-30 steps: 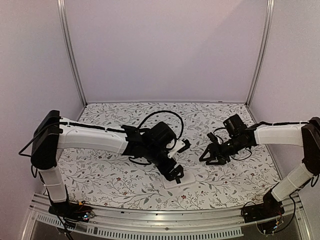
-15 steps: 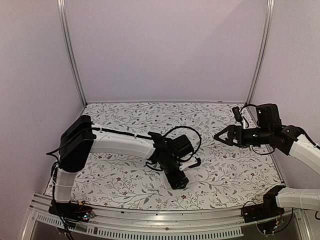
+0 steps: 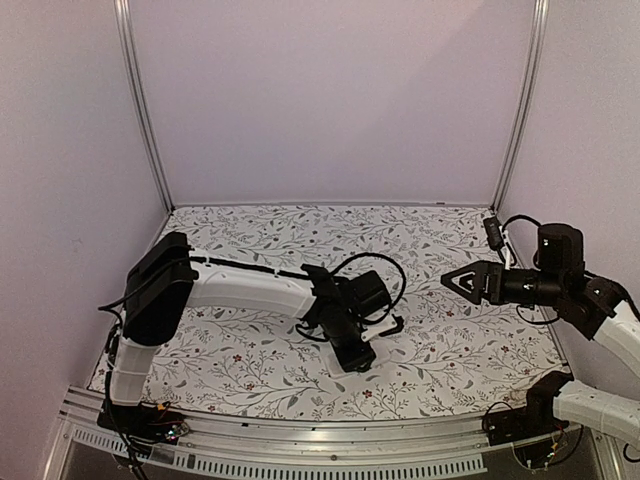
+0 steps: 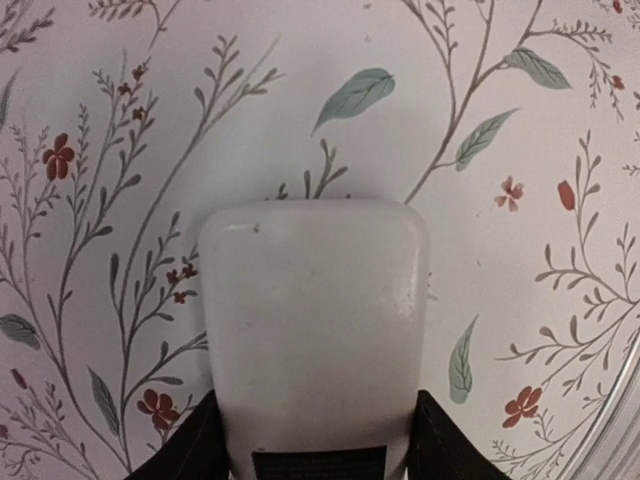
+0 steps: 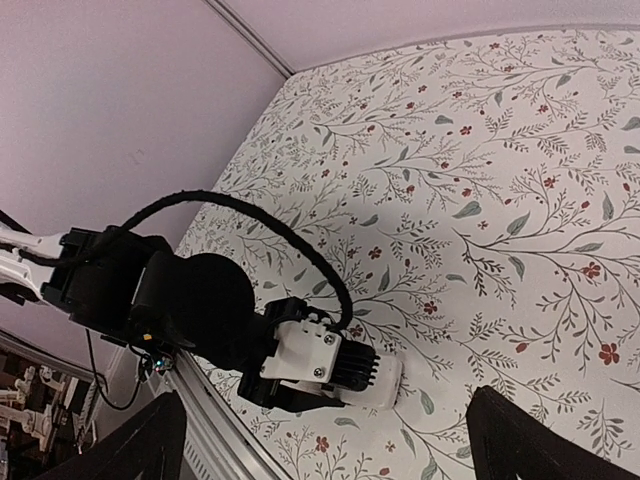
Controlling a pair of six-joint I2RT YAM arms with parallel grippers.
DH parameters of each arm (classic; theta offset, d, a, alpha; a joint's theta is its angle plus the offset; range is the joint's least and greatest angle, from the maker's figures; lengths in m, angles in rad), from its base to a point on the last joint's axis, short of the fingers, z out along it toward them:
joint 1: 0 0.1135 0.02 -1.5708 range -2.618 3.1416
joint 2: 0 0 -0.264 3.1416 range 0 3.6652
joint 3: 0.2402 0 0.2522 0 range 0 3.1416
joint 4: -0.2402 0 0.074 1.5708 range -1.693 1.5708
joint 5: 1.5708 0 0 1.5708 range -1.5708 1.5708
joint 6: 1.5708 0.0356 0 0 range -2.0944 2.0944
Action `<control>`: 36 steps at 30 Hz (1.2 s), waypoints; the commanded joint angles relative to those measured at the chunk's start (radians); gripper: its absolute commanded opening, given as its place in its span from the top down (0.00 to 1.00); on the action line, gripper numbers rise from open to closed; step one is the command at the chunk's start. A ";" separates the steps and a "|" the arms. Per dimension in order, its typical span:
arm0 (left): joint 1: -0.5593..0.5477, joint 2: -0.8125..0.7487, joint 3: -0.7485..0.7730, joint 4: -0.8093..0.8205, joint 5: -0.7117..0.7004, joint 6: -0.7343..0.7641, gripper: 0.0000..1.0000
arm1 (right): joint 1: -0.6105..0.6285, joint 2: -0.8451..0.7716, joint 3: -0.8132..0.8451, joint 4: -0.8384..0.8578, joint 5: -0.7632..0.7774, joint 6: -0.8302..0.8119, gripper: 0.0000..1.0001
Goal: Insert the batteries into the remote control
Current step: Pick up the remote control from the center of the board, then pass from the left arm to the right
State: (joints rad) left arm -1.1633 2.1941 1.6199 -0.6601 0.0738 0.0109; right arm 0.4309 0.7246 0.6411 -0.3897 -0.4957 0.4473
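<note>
The left tool (image 3: 354, 360) points down at the desk (image 3: 240, 365), jaws about half closed. Its fingers (image 4: 195, 455) lie flush against both long sides of the remote (image 4: 312, 320). The remote lies flat, plain white back up, and runs straight ahead from between them. Its rounded end is farthest from the tool and its dark recess is nearest. The right tool (image 3: 468, 282) hangs above the desk well apart, jaws spread wide and empty, facing the left tool.
</note>
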 commanded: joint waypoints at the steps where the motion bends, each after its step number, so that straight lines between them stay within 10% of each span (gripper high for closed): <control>1: 0.031 -0.051 -0.033 0.062 0.058 -0.008 0.61 | -0.004 -0.044 -0.019 0.040 -0.049 -0.022 0.01; 18: 0.105 -0.588 -0.500 0.958 0.539 -0.228 0.69 | 0.111 0.062 0.071 0.350 -0.322 0.018 0.08; 36: 0.102 -0.597 -0.552 1.193 0.609 -0.368 0.69 | 0.341 0.280 0.235 0.414 -0.291 -0.043 0.20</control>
State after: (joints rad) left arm -1.0599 1.6100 1.0798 0.4637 0.6621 -0.3271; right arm 0.7525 0.9878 0.8291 -0.0082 -0.7979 0.4259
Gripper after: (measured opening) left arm 0.535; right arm 0.817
